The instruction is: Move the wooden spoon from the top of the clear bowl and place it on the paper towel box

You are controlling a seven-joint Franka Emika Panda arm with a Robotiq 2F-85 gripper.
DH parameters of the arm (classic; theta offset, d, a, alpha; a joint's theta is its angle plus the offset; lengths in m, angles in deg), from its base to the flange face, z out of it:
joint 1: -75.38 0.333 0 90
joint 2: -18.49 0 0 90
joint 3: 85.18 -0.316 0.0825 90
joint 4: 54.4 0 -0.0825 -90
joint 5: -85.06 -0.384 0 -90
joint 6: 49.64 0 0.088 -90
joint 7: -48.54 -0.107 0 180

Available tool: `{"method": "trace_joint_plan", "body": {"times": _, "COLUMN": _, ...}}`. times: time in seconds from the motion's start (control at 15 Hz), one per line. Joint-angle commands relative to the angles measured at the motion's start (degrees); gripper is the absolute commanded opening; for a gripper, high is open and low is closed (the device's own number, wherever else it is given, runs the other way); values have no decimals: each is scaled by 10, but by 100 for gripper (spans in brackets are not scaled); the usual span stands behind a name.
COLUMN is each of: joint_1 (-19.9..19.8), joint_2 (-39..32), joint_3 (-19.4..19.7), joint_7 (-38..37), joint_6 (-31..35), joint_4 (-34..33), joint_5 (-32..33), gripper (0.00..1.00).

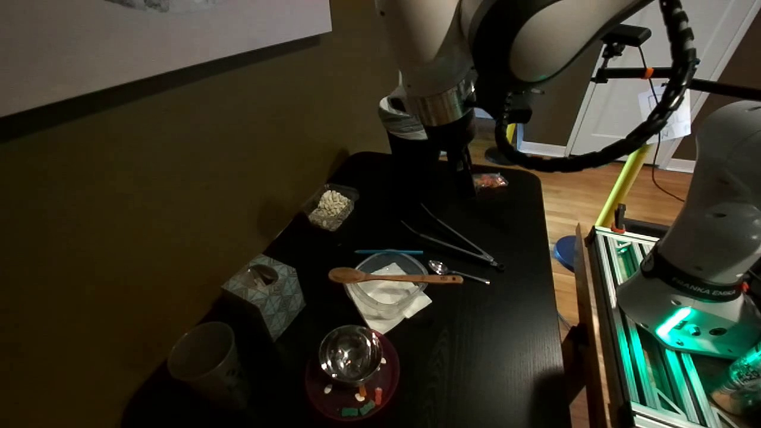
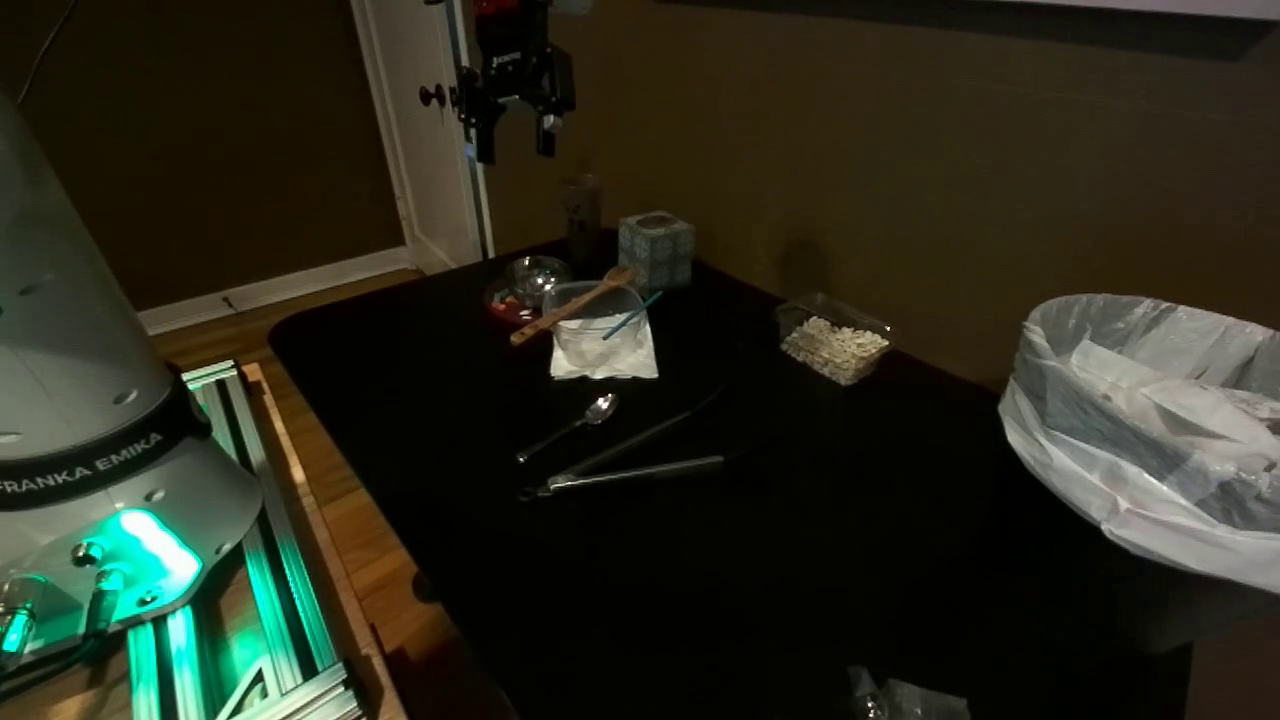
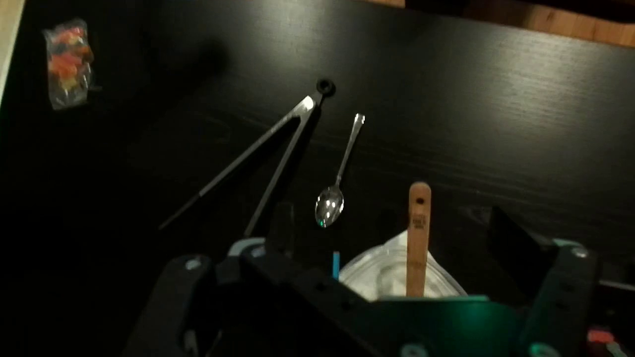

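Pre-grab imo: my hand (image 2: 516, 155) is spread wide, next I gotta line up over the wooden spoon (image 3: 418, 239).

We see a tan-brown wooden spoon (image 1: 404, 277), a translucent whitish bowl (image 1: 386, 307), a grey-green paper towel box (image 1: 280, 303) patterned with triangles, a dark red plate (image 1: 390, 374) and a blue stick (image 1: 389, 252).

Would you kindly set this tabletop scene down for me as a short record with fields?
wooden spoon: lying across the rim of the clear bowl, head toward the paper towel box
clear bowl: standing on white paper
paper towel box: wooden spoon not yet on it
gripper: open, holding nothing
other utensils: metal spoon and spread tongs on the table
plate: dark red, bearing a shiny bowl
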Motion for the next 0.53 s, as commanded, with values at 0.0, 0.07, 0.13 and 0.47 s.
{"method": "trace_joint_plan", "body": {"times": 0.0, "joint_1": 4, "joint_2": 24, "joint_3": 21, "joint_7": 72, "joint_6": 127, "joint_4": 51, "joint_5": 6, "gripper": 100}}
{"method": "trace_joint_plan", "body": {"times": 0.07, "joint_1": 3, "joint_2": 24, "joint_3": 26, "joint_7": 94, "joint_6": 167, "joint_4": 61, "joint_5": 2, "gripper": 100}}
{"method": "trace_joint_plan", "body": {"times": 0.13, "joint_1": 1, "joint_2": 19, "joint_3": 34, "joint_7": 121, "joint_6": 208, "joint_4": 69, "joint_5": -7, "gripper": 100}}
{"method": "trace_joint_plan", "body": {"times": 0.47, "joint_1": 4, "joint_2": -20, "joint_3": 42, "joint_7": 183, "joint_6": 296, "joint_4": 70, "joint_5": -61, "gripper": 100}}
